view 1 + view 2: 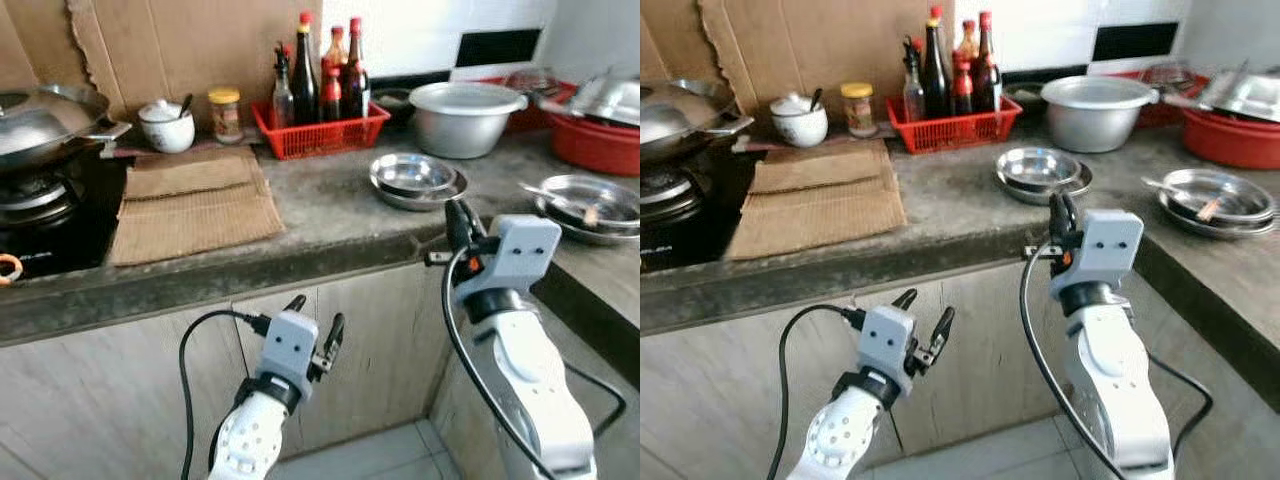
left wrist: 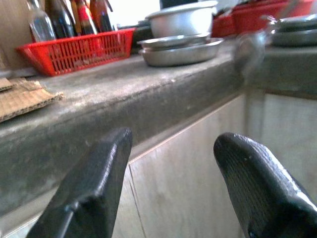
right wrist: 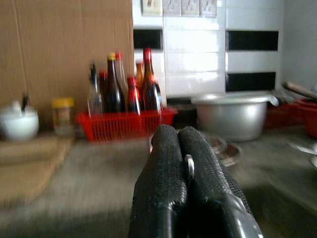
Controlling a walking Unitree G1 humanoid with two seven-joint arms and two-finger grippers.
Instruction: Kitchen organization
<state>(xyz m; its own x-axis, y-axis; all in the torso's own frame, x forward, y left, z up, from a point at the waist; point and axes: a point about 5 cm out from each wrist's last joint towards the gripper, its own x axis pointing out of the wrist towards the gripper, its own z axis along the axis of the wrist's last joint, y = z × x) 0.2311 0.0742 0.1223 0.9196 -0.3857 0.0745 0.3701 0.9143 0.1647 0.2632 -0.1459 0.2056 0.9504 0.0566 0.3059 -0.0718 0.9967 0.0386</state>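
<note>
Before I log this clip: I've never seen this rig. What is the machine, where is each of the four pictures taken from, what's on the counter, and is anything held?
It is a walking humanoid robot with two white arms, each ending in a tool of two black fingers. The two wide pictures come from its head cameras, looking down at a kitchen counter. The other two come from cameras on its wrists, looking along the fingers.

On the counter: a wok on the stove, cardboard, a white pot, a jar, a red basket of bottles, a big metal bowl, and steel dishes.

The left tool is open, below the counter edge. The right tool is shut, at the counter edge near the dishes. Neither holds anything.
</note>
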